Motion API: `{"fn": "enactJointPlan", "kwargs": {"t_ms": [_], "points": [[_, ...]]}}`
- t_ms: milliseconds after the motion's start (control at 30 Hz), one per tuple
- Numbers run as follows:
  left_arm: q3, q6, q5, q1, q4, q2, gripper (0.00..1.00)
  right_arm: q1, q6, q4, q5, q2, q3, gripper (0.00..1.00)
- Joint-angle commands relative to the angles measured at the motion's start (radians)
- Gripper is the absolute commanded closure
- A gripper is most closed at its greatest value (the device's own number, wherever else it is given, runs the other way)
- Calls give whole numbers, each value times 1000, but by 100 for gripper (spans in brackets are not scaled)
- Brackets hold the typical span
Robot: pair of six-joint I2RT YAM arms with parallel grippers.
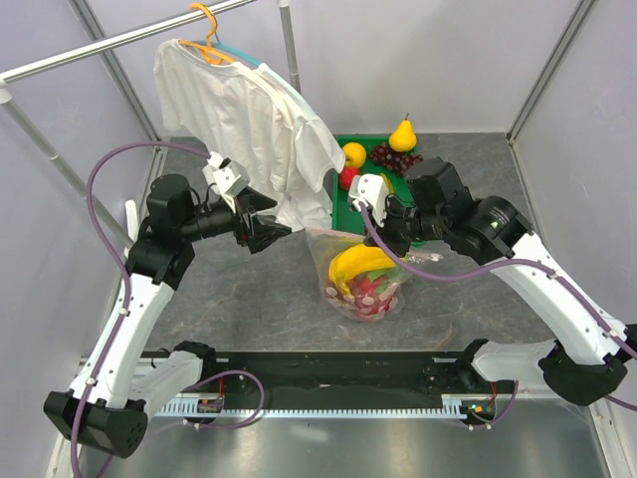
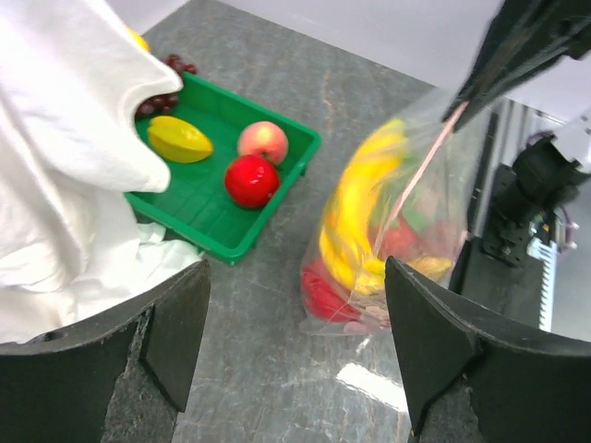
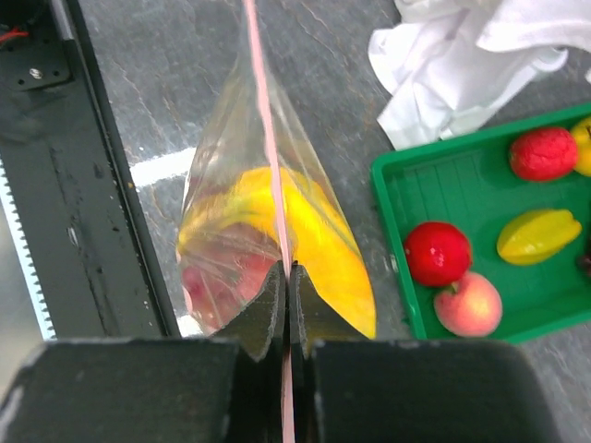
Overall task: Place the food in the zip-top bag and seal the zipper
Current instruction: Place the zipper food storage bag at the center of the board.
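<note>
The clear zip-top bag (image 1: pixel 370 281) hangs upright over the table, its bottom resting on or just above it. Inside are the yellow banana bunch (image 1: pixel 358 263) and the pink-red dragon fruit (image 1: pixel 373 293). My right gripper (image 3: pixel 284 277) is shut on the pale pink zipper (image 3: pixel 266 120) and holds the bag up by it; the gripper also shows in the top view (image 1: pixel 400 242). In the left wrist view, the bag (image 2: pixel 388 231) shows banana and red food through the plastic. My left gripper (image 2: pixel 295 268) is open and empty, left of the bag and apart from it, and also shows in the top view (image 1: pixel 267 231).
A green tray (image 1: pixel 343 204) behind the bag holds round red, orange and peach fruits and a yellow star fruit (image 2: pixel 180 138). A pear (image 1: pixel 402 134) and grapes (image 1: pixel 396 156) are at its back. A white T-shirt (image 1: pixel 254 129) hangs from the rail. A black rail (image 1: pixel 338 368) runs along the near edge.
</note>
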Motion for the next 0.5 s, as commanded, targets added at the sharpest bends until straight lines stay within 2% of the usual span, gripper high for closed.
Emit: {"fn": "enactJointPlan", "kwargs": {"t_ms": [0, 167, 300, 467], "points": [[44, -49, -105, 7, 29, 4, 18, -9, -13, 3, 105, -59, 71, 100], [43, -55, -142, 7, 46, 21, 17, -26, -22, -80, 222, -99, 113, 100], [40, -54, -160, 8, 72, 41, 17, -26, 5, -155, 245, -120, 178, 100], [46, -63, -154, 8, 107, 59, 17, -26, 50, -206, 300, -169, 135, 100]]}}
